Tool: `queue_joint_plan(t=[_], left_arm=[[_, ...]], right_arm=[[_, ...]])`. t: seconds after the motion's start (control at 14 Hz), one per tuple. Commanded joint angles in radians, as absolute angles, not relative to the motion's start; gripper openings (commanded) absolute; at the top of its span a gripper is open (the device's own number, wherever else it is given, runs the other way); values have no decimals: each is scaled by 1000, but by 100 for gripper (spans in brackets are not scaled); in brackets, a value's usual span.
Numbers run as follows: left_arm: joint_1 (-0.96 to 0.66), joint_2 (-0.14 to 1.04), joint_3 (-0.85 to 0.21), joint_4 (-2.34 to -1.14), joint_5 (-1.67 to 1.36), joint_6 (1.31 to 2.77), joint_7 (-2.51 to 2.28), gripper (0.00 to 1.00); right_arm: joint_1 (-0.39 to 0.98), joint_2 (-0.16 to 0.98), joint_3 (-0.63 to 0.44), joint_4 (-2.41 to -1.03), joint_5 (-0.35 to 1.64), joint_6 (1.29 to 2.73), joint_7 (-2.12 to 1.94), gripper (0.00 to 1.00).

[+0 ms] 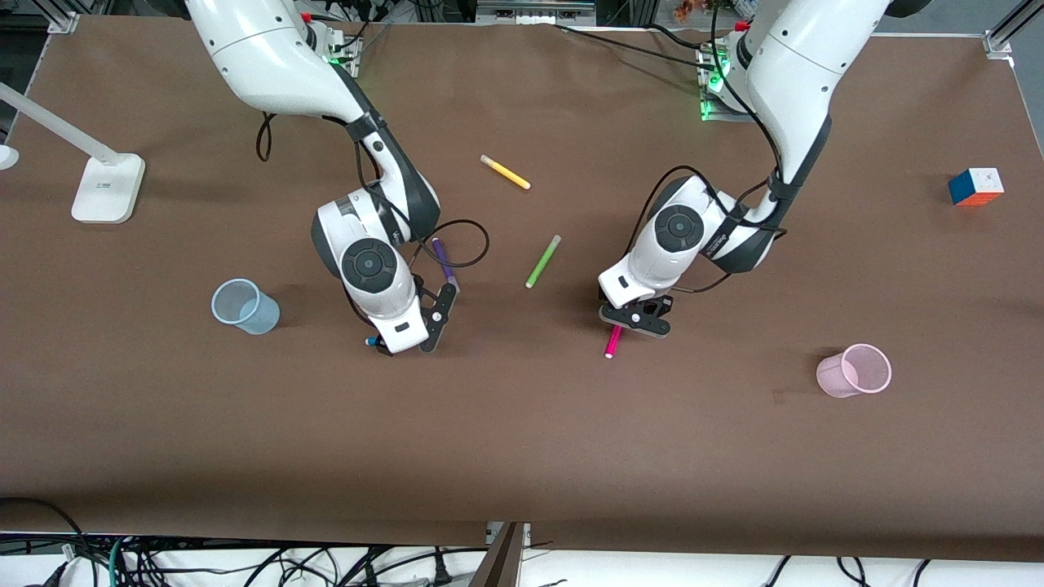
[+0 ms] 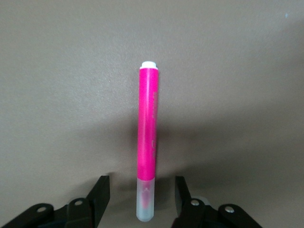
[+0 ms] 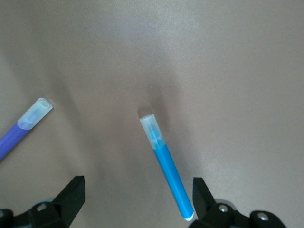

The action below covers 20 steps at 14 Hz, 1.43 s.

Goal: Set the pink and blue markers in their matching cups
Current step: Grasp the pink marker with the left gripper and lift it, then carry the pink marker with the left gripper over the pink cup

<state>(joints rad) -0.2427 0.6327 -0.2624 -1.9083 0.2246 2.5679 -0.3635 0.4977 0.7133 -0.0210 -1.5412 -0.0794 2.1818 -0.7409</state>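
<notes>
Two robot arms reach over a brown table point(image 1: 522, 424). The right claw point(image 3: 137, 199), spread wide, straddles the blue marker point(image 3: 167, 168), which lies askew and could roll or skid as the claw closes. The left claw point(image 2: 142, 199), narrower, flanks the pink marker point(image 2: 147, 137). Only the front view shows the cups: blue cup point(image 1: 245, 306) at nine o'clock, pink cup point(image 1: 854, 370) at four.

1. A yellow marker point(image 1: 505, 172) is lying on the brown table point(image 1: 522, 440), farther from the front camera than the green marker point(image 1: 542, 261).
2. A dark purple marker point(image 1: 444, 262) is lying toward the right arm's end.
3. A Rubik's cube point(image 1: 975, 187) is sitting toward the left arm's end.
4. A white lamp base point(image 1: 108, 187) is standing at the right arm's end.
5. Cables point(image 1: 245, 567) are hanging under the table's near edge.
</notes>
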Motion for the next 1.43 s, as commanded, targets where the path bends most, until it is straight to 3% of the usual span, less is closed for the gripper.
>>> queue_joint_plan(t=[0.0, 0.29, 0.43, 0.71, 0.86, 1.14, 1.36], left_arm=[[-249, 635, -253, -1910, 261, 2580, -402, 3], [-235, 618, -255, -1905, 261, 2562, -397, 0], [-230, 574, -256, -1896, 261, 2479, -391, 0], [-173, 416, -264, -1876, 217, 2208, -232, 0], [-149, 365, -264, -1809, 195, 2020, -117, 0], [-34, 362, -258, -1565, 196, 1610, 229, 0], [101, 370, -244, -1503, 250, 1523, 544, 0]], right_arm=[[491, 725, -17, -1554, -77, 2224, -799, 100], [491, 759, -17, -1554, -57, 2270, -801, 100], [491, 767, -17, -1552, -49, 2293, -801, 100], [485, 785, -18, -1548, -49, 2315, -802, 100], [485, 798, -18, -1548, -49, 2341, -802, 100], [474, 816, -18, -1548, -49, 2373, -802, 100], [474, 818, -18, -1549, -49, 2373, -802, 100]])
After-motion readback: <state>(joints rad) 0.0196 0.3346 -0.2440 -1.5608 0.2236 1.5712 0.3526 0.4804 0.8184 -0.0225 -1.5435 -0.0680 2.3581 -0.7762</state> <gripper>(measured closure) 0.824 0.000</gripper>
